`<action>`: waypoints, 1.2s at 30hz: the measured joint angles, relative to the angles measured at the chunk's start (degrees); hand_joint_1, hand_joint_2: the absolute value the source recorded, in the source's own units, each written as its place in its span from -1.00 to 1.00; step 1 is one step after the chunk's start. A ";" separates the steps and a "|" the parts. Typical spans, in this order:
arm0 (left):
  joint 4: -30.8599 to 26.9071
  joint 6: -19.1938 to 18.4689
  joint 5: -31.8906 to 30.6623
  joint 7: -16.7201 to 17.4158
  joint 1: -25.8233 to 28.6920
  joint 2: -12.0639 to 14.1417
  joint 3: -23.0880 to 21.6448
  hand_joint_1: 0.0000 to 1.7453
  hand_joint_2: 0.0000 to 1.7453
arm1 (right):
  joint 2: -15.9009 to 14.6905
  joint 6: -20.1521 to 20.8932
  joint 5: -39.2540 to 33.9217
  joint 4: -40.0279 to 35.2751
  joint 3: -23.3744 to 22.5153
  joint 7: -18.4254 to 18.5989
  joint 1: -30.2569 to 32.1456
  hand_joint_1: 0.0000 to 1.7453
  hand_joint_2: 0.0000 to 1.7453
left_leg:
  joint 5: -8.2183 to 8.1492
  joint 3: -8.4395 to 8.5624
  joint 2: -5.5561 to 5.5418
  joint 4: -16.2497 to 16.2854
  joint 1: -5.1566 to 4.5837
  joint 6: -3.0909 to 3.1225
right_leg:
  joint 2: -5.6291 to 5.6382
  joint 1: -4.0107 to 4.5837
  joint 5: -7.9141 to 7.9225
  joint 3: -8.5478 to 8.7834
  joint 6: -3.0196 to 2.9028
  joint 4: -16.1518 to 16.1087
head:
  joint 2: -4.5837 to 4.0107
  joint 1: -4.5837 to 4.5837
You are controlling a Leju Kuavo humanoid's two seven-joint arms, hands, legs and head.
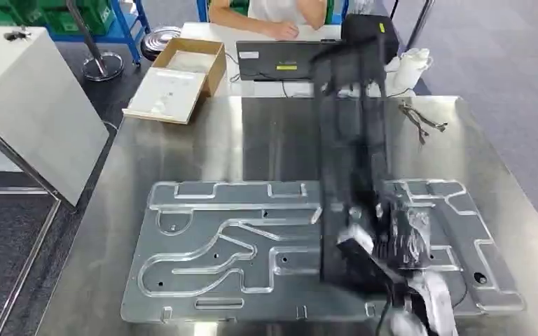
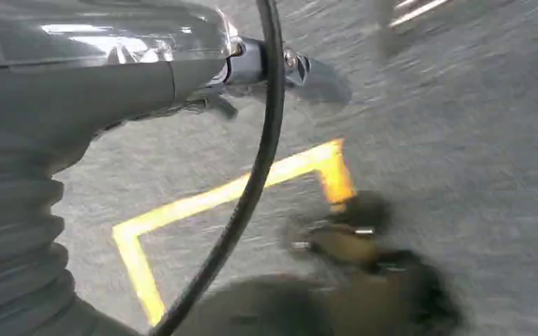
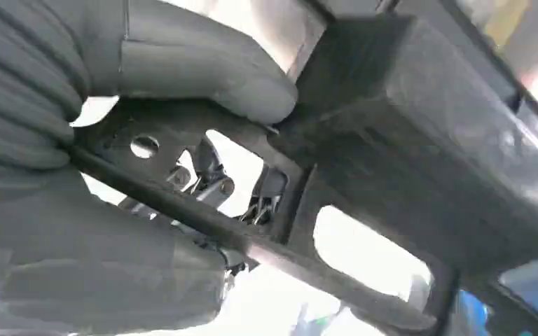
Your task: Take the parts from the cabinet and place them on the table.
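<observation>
Right hand (image 1: 399, 234) clamped on the near end of the long black part (image 1: 350, 140), held up over the big metal plate (image 1: 203, 245). Looks stiff, full of holes, long and tippy. Left hand (image 2: 77, 84): cannot tell.

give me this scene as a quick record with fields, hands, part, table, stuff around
right hand: right hand grips a long black part, thumb over its frame
left hand: left hand hangs over grey floor with a yellow line
table: steel table with a flat metal plate on it
part position: above the plate, motion blurred
behind table: open cardboard box, laptop, person seated
</observation>
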 joint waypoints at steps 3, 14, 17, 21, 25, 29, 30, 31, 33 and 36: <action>0.07 0.00 0.00 0.00 -0.03 0.50 -0.04 -1.00 1.00 | 4.02 -0.87 17.15 2.24 -1.33 -1.97 -3.93 1.00 1.00 | -3.57 -0.56 -0.60 1.68 0.07 -0.67 | -1.03 -0.38 0.72 0.18 -0.31 -0.40 | 0.00 -0.02; 0.26 0.35 -0.04 0.11 1.02 1.59 -1.35 -1.00 1.00 | 2.39 -0.02 13.42 7.27 -0.74 -3.42 -8.24 1.00 1.00 | -7.55 2.91 -0.91 -2.38 2.11 -2.95 | -2.41 -1.97 3.60 -5.49 2.32 1.59 | 0.00 -0.02; 0.26 0.48 0.00 -0.07 1.53 1.75 -1.38 -1.00 1.00 | 2.04 0.11 13.31 7.84 -0.65 -3.27 -8.36 1.00 1.00 | -4.52 2.58 -0.98 -2.13 1.97 -1.29 | -2.39 -1.96 4.29 -5.31 3.63 1.08 | 0.00 -0.02; 0.26 0.52 0.09 -0.24 1.31 1.77 -1.44 -1.00 1.00 | 2.22 0.22 13.13 8.19 -0.63 -3.09 -8.71 1.00 1.00 | -3.15 2.17 -0.83 -2.68 1.99 0.30 | -1.63 -2.06 -2.53 -9.67 4.10 10.92 | 0.00 -0.02; 0.26 0.52 0.09 -0.24 1.40 1.84 -1.44 -1.00 1.00 | 2.35 0.86 12.98 9.11 -0.63 -2.99 -8.64 1.00 1.00 | -3.07 1.92 -1.20 -2.50 1.36 0.47 | -1.38 -1.81 -2.66 -11.56 3.65 16.17 | 0.00 -0.02; 0.42 0.66 0.11 -0.24 1.23 1.70 -1.46 -1.00 1.00 | 2.37 1.82 12.56 9.33 -0.57 -2.85 -8.84 1.00 1.00 | -3.71 1.99 -1.63 -2.22 0.71 -0.20 | -0.83 -0.85 2.08 -4.22 1.42 1.61 | 0.00 -0.04; 0.42 0.66 0.11 -0.24 1.21 1.73 -1.46 -1.00 1.00 | 2.39 2.10 12.46 9.37 -0.54 -2.88 -8.93 1.00 1.00 | -3.62 1.82 -1.72 -2.35 1.01 -0.50 | -0.93 -0.65 2.05 -4.32 1.43 1.75 | 0.00 -0.04; 0.42 0.66 0.11 -0.24 1.21 1.73 -1.46 -1.00 1.00 | 2.39 2.49 12.19 9.43 -0.52 -2.88 -8.99 1.00 1.00 | -3.63 1.91 -1.72 -2.63 1.15 -0.78 | -0.87 -0.51 1.92 -4.32 1.22 1.66 | 0.00 -0.02; 0.39 0.63 0.11 -0.24 1.17 1.75 -1.49 -1.00 1.00 | 2.20 3.26 11.84 9.83 -0.46 -2.90 -8.96 1.00 1.00 | -4.01 2.26 -1.64 -2.86 0.83 -1.42 | -0.97 -1.26 2.15 -3.60 0.84 0.48 | 0.00 -0.04; 0.42 0.48 0.13 -0.24 1.14 1.84 -1.49 -1.00 1.00 | 1.30 4.18 11.36 10.98 0.24 -2.99 -9.08 1.00 1.00 | -8.72 -1.83 -1.63 6.00 1.31 -2.15 | -1.26 -1.35 2.05 -2.86 0.31 -0.14 | 0.00 -0.04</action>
